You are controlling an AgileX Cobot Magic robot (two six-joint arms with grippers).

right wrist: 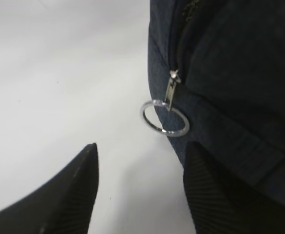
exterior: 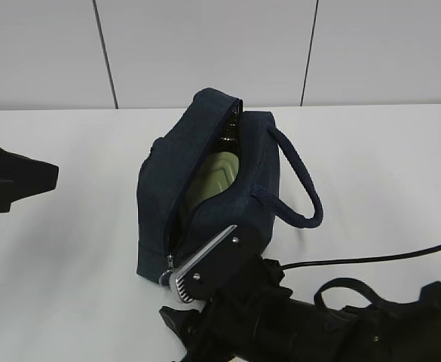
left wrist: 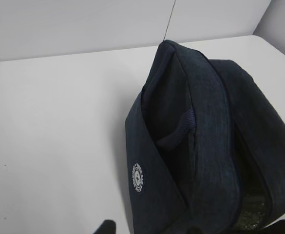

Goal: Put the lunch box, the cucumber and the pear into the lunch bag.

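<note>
Evidently the packing is nearly finished: the dark navy boxy fabric lunch bag (exterior: 205,188) is sitting mid-desk on the white desk (exterior: 62,271) with its top zipper gaping, and the pale sage-green ridged lid of the lunch box (exterior: 216,177) is showing inside, with something dark green behind it that is probably the cucumber (exterior: 229,136). The pear is not showing anywhere.

The coming move is hinging on the metal ring pull (right wrist: 164,117), which is hanging at the bag's near end. The right end effector (right wrist: 140,187) is sitting just below that ring, its fingers spread apart and holding nothing, one finger against the bag's fabric. The zipper's long axis is running away from it toward the far end. The right arm is clearly the nearer one, reaching low from the front. The left end effector (exterior: 16,181) is hanging well apart at the left; it is partly open.
</note>
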